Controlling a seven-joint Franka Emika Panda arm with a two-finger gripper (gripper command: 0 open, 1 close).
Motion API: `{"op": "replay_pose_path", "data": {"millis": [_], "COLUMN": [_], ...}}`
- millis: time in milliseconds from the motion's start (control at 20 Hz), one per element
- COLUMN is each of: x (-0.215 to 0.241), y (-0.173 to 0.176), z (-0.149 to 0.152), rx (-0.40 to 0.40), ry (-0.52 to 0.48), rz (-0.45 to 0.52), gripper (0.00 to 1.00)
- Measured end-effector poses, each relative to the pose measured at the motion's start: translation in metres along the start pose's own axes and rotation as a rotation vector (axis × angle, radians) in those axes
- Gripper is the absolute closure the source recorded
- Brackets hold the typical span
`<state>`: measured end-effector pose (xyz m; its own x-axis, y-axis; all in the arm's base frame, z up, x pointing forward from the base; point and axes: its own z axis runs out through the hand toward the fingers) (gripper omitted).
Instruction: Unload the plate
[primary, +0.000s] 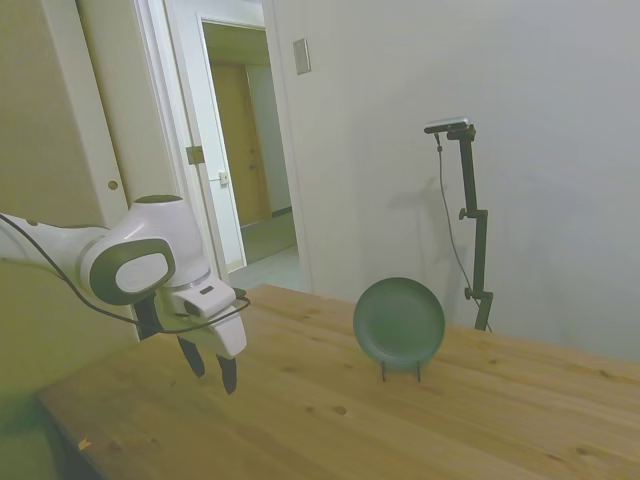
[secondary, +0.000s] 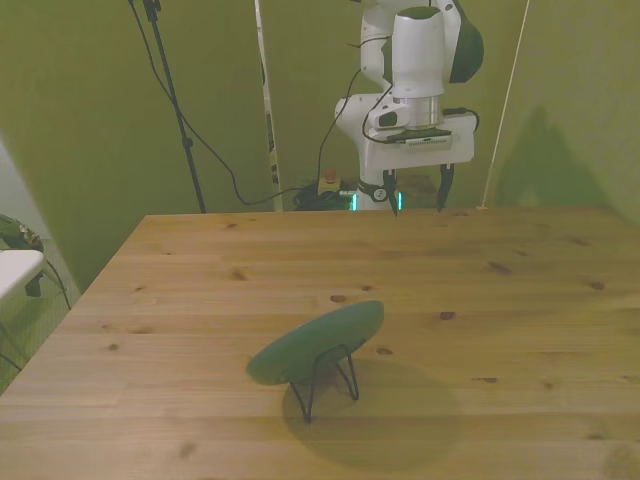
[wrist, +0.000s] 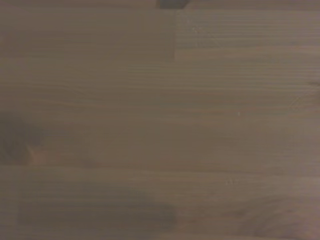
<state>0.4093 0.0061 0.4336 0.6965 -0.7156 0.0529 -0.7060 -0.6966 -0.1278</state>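
Approach looks like the step in hand: the white two-finger gripper hangs above the far edge of the wooden table, fingers spread and empty, well apart from its target. To do it well, I judge it should come down over the top rim and pinch there, then lift straight up, so the thin dark wire stand is not dragged. The round, dark green, matte plate leans tilted in that stand near the table's middle, shallow rim raised.
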Motion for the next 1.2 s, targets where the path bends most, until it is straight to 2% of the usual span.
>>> {"op": "replay_pose_path", "data": {"millis": [150,400,550,950,1200], "x": [0.007,0.082,0.118,0.220,0.230], "y": [0.004,0.036,0.045,0.055,0.032], "z": [-0.004,-0.087,-0.116,-0.150,-0.162], "rx": [0.010,0.091,0.119,0.136,0.146], "ry": [0.011,0.190,0.253,0.292,0.258], "rz": [0.030,0.176,0.235,0.344,0.319], "gripper": [0.00,0.00,0.00,0.00,0.00]}}
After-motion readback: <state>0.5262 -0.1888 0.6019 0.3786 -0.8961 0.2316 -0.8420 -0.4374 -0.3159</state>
